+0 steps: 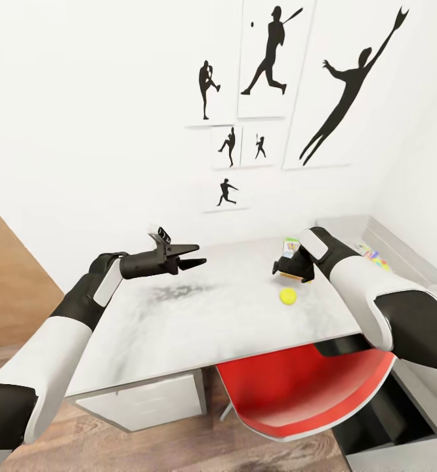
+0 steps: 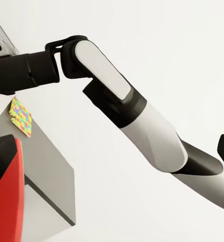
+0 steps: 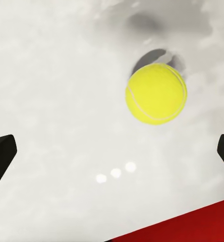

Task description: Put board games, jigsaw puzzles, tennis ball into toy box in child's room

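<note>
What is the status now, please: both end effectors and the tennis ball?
Left end effector open, empty, above table. Right end effector open, hovering over tennis ball, no contact yet. Ball sits free on tabletop; nothing blocks the descent.

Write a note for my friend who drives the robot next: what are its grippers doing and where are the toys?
Left gripper: open, holding nothing, above the table.
Right gripper: open, holding nothing, just above the tennis ball, which lies loose on the table near the red chair.
A small board game sits behind the right gripper.
Toy box is at the far right; something multicoloured lies in it, likely a jigsaw puzzle.
Left to do: grab the ball, then the board game, and drop both in the box.
</note>
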